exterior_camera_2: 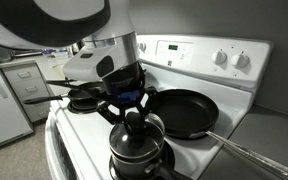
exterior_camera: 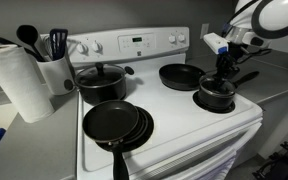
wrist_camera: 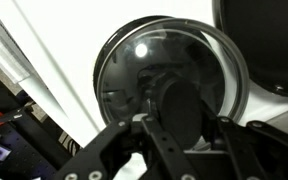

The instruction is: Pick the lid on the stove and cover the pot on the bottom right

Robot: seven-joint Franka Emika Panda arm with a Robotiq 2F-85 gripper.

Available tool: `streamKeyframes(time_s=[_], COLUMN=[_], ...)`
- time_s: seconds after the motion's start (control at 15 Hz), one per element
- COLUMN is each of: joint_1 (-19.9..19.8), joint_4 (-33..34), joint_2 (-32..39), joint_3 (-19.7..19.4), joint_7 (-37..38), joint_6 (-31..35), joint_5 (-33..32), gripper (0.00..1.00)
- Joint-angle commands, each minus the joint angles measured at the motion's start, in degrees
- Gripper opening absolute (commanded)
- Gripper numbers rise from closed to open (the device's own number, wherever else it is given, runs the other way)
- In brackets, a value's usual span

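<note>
The small black saucepan (exterior_camera: pixel 215 100) stands on the front burner of the white stove (exterior_camera: pixel 184 128), at the right in an exterior view and nearest the camera in an exterior view (exterior_camera_2: pixel 134 160). The clear glass lid (wrist_camera: pixel 134 60) sits on top of the saucepan, and it shows in both exterior views (exterior_camera: pixel 216 88) (exterior_camera_2: pixel 146 129). My gripper (wrist_camera: pixel 187 112) is straight above it, with its fingers shut on the lid's dark centre knob, as both exterior views (exterior_camera: pixel 224 68) (exterior_camera_2: pixel 132 113) also show. I cannot tell whether the lid rests fully on the rim.
A wide two-handled black pot with its own lid (exterior_camera: pixel 102 80) is on a back burner. A frying pan sits on the other front burner. Another frying pan (exterior_camera: pixel 181 75) (exterior_camera_2: pixel 184 110) is behind the saucepan. A paper towel roll (exterior_camera: pixel 19 80) and a utensil holder (exterior_camera: pixel 54 65) stand beside the stove.
</note>
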Motion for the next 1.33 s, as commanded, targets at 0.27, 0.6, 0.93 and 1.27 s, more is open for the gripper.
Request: streamKeyframes(time_s=[0.27,0.6,0.93,1.27], joint_1=[-1.2,-0.9,-0.9,-1.0], joint_4=[-2.6,-3.4,-3.8,-3.6], joint_2=[-1.9,-1.7,-1.5,-1.4], joint_3=[-0.7,-0.7,-0.3,-0.1], joint_7=[-2.6,-4.2,-5.0,-5.6], joint_6=[-0.4,-0.2,0.3,0.2], joint_5=[2.4,5.0,5.2,4.4], gripper=[0.17,0.17,0.17,0.66])
